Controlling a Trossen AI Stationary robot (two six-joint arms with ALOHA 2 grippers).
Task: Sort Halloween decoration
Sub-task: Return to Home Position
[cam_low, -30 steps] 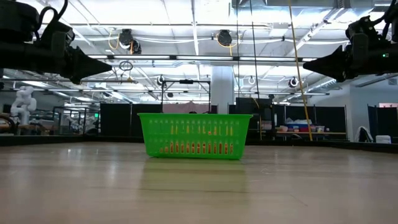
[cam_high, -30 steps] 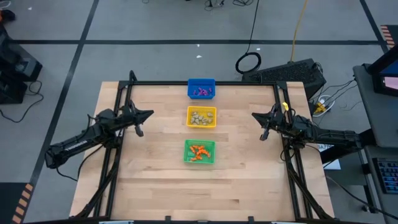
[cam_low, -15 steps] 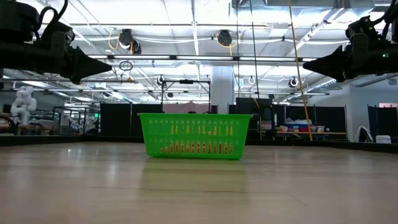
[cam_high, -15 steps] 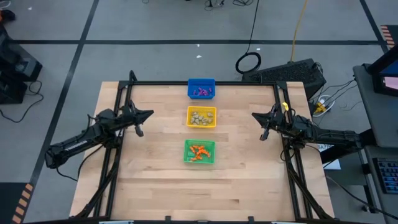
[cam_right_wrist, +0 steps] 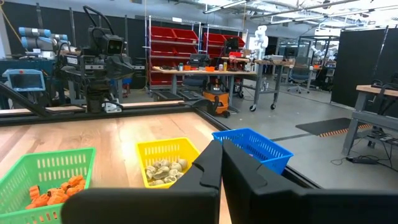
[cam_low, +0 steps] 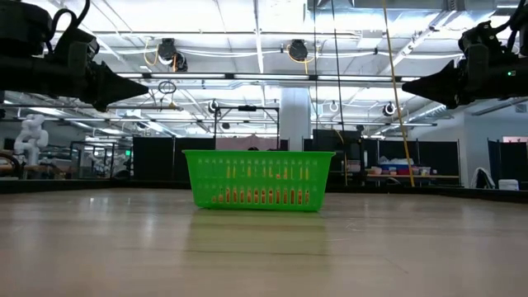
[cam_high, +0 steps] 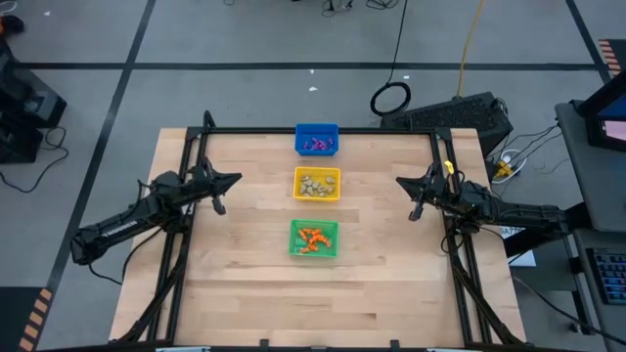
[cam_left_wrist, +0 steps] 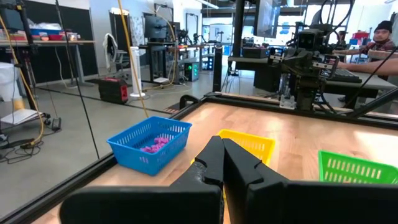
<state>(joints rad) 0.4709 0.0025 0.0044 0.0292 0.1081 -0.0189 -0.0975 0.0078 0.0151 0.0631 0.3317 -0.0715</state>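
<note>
The Halloween decoration lies sorted in three square bins down the table's middle. Purple pieces (cam_high: 316, 144) fill the blue bin (cam_high: 317, 128) at the far edge. Pale pieces (cam_high: 315, 184) sit in the yellow bin (cam_high: 317, 171). Orange pieces (cam_high: 313, 238) lie in the green bin (cam_high: 314, 224), nearest the front. My left gripper (cam_high: 238, 179) hangs shut above the table's left side, pointing level toward the bins. My right gripper (cam_high: 398, 180) hangs shut above the right side, also pointing level at them. Both hold nothing.
A black metal frame (cam_high: 318, 130) runs around the table's far, left and right edges. Bare wood (cam_high: 323, 298) stretches in front of the green bin and between the bins and each gripper. A person (cam_left_wrist: 380, 43) sits beyond the table's right side.
</note>
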